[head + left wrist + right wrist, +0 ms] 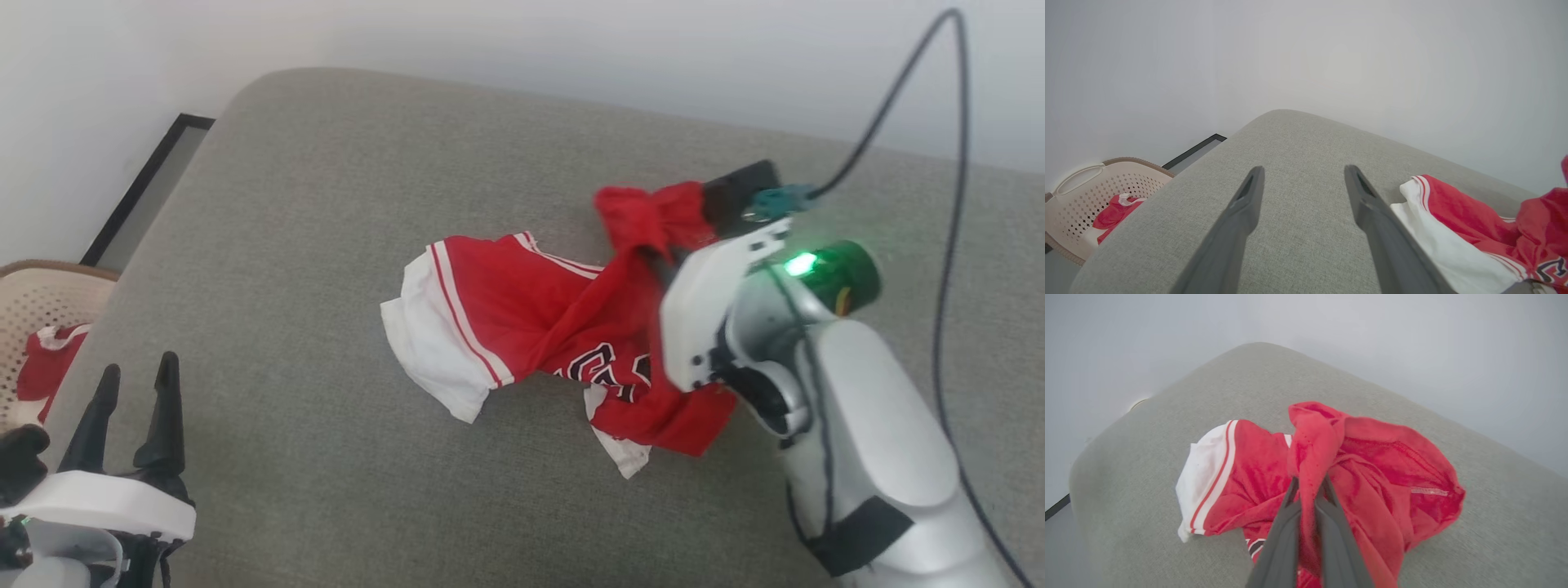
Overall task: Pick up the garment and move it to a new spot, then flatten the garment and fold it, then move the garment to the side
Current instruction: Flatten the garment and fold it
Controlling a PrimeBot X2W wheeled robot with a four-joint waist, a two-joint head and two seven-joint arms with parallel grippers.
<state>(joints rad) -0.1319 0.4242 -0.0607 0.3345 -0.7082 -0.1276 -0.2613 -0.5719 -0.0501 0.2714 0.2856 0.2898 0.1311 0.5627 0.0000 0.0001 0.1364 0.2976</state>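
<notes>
Right hand [1309,486] clenched on a red fold of the garment [506,314], which lies crumpled on the grey cushion [326,188], toward 3 o'clock. Left hand [135,380] released, empty, at 8 o'clock.

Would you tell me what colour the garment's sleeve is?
The sleeve is white with red stripes; head view.

Grey fabric cushion [326,245] against a plain white wall [82,65]. Beige perforated basket [1073,204] at left. Dark-framed panel [151,192] behind it.

place: likely home | signs: grey fabric cushion [326,245]; laundry basket [1073,208]; white wall [522,33]
</notes>
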